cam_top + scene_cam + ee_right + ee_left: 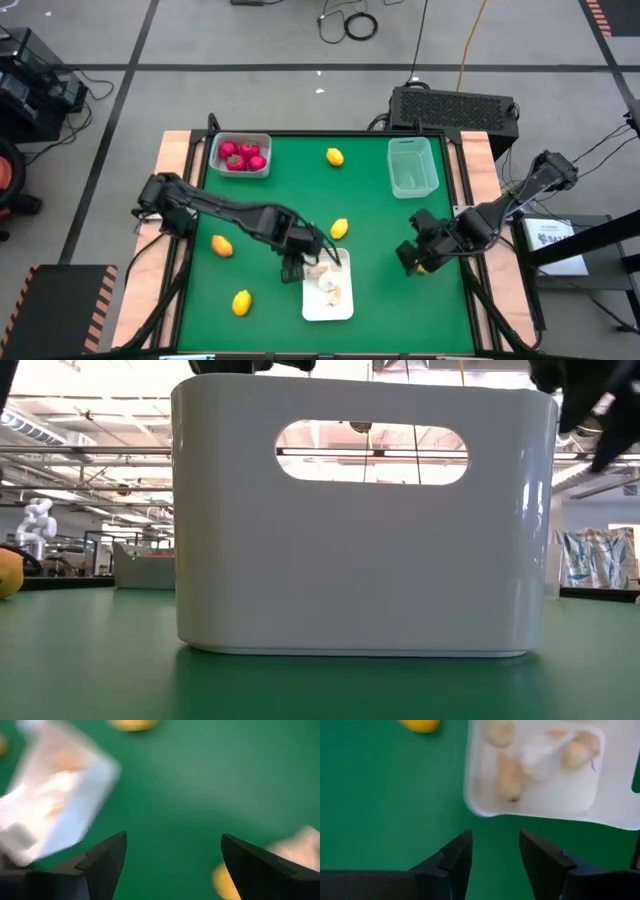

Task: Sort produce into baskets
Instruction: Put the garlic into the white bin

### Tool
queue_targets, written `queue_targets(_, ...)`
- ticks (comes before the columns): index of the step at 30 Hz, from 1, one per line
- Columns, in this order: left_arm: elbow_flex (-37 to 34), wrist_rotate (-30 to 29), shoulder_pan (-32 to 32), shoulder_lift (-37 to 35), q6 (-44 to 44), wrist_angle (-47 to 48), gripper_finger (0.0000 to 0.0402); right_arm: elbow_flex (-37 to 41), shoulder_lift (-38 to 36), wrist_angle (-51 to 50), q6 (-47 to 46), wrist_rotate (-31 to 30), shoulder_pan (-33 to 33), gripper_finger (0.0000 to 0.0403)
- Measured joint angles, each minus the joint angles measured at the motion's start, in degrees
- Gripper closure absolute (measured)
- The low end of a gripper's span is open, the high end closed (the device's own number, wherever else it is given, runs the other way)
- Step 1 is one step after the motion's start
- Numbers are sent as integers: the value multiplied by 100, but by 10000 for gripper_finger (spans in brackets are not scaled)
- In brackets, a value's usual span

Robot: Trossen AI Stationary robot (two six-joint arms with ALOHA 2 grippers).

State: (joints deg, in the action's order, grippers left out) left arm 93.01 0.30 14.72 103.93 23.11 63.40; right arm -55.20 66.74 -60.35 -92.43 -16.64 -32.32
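Several red pieces lie in the whitish-grey tub [240, 155] at the far left. The pale green tub [412, 167] stands at the far right with nothing showing in it. A white tub [328, 285] near the front centre holds garlic-like bulbs [512, 777]. Yellow and orange lemons lie on the green table: [335, 157], [340, 229], [222, 245], [241, 302]. My left gripper [292, 268] [495, 860] is open and empty, just left of the white tub. My right gripper [412, 258] [172, 865] is open wide and empty, right of that tub, with a yellow piece [225, 882] close by its finger.
The white tub [360, 520] fills the low view, with a slot handle in its wall; a yellow piece [8, 572] shows at that view's left edge. A yellow lemon lies between the two far tubs and another between the grippers. Wooden rails edge the table's left and right sides.
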Motion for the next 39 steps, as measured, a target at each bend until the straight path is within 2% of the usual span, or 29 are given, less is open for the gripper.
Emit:
queue_targets(3,133,-319,-151,-258,-11,79,231,0,0,-900,-1038,68,0,90)
queue_targets(6,134,-634,-240,-538,-10,-6,231,1,0,-1414,-1841,400,12,90)
queue_targets(11,136,-1107,-288,-757,-11,-292,231,133,0,-1881,-2225,831,65,90)
queue_targets(14,136,-1170,-284,-768,-139,-472,231,471,0,-1672,-2245,1195,79,90)
queue_targets(17,136,-1182,-282,-768,-304,-629,231,805,2,-1173,-2240,1226,77,90)
queue_targets(22,136,-1286,-406,-768,-504,-854,231,1141,0,-1068,-2594,1179,83,90)
queue_targets(32,135,-1233,-610,-768,-559,-1186,231,1795,4,-456,-3222,864,85,89)
queue_targets(39,134,-1233,-707,-768,-603,-1413,231,1825,21,-405,-3525,505,87,89)
